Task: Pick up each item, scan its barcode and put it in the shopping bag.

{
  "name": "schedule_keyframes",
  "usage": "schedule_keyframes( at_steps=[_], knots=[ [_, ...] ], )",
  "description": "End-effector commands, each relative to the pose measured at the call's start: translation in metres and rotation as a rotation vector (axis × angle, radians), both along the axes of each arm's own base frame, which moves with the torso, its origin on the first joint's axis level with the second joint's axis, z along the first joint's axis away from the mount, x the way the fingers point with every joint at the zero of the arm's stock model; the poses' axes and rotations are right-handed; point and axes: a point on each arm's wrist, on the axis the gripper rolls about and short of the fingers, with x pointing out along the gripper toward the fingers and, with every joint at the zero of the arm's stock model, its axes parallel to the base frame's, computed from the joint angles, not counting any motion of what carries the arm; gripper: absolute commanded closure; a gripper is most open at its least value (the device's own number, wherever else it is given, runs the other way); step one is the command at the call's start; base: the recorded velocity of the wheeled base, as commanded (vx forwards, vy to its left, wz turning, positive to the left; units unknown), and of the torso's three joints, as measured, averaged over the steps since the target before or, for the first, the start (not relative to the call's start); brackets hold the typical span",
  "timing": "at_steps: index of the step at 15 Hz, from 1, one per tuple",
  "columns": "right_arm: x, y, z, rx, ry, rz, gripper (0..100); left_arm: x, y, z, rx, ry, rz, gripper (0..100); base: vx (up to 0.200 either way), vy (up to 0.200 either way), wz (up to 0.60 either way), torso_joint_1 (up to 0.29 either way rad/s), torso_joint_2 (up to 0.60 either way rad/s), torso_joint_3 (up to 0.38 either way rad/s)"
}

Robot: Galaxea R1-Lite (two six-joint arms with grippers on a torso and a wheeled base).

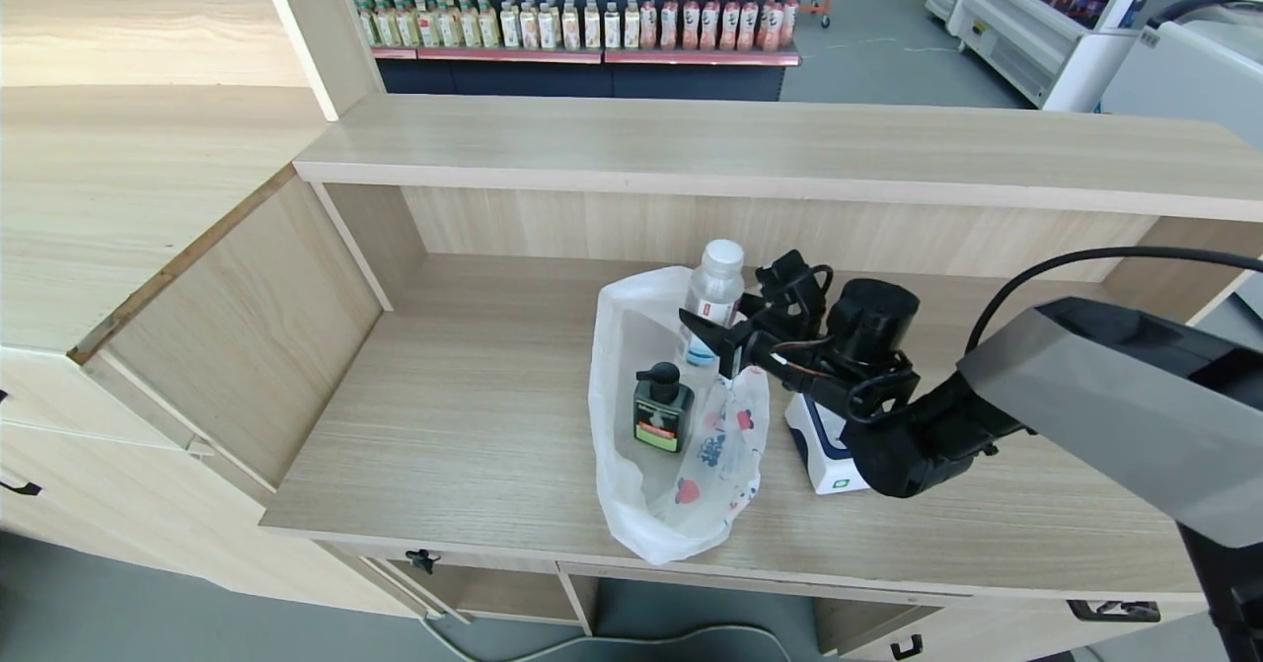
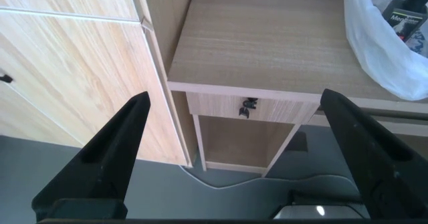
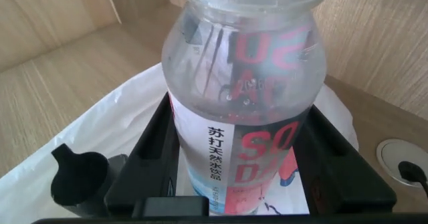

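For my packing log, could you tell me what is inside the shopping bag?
A dark pump bottle stands inside the shopping bag; the bag's front wall covers whatever lies lower down.

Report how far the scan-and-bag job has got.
Done: a dark pump bottle stands inside the shopping bag. In hand: the right gripper is shut on a clear water bottle, held upright over the bag's opening, near the white scanner. Left: lower and release that bottle. Whether it has been scanned cannot be told.
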Motion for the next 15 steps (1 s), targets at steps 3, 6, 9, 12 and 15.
schedule_keyframes(
  at_steps=[3,6,9,12,15],
  knots=[
    [0.006,0.003,-0.028,-0.019,0.033,0.0,100,0.0,0.0,0.0,0.0,0.0,0.0,0,0.0,0.0,0.0,0.0,0.0,0.0],
    [0.007,0.004,-0.038,-0.016,0.025,0.0,100,0.0,0.0,0.0,0.0,0.0,0.0,0,0.0,0.0,0.0,0.0,0.0,0.0],
    [0.008,0.004,-0.043,-0.014,0.022,0.0,0,0.0,0.0,0.0,0.0,0.0,0.0,0,0.0,0.0,0.0,0.0,0.0,0.0],
    [0.005,0.006,-0.027,0.014,-0.003,0.014,0,0.0,0.0,0.0,0.0,0.0,0.0,0,0.0,0.0,0.0,0.0,0.0,0.0],
    [-0.005,0.002,0.017,0.103,-0.021,0.035,0,0.0,0.0,0.0,0.0,0.0,0.0,0,0.0,0.0,0.0,0.0,0.0,0.0]
  ],
)
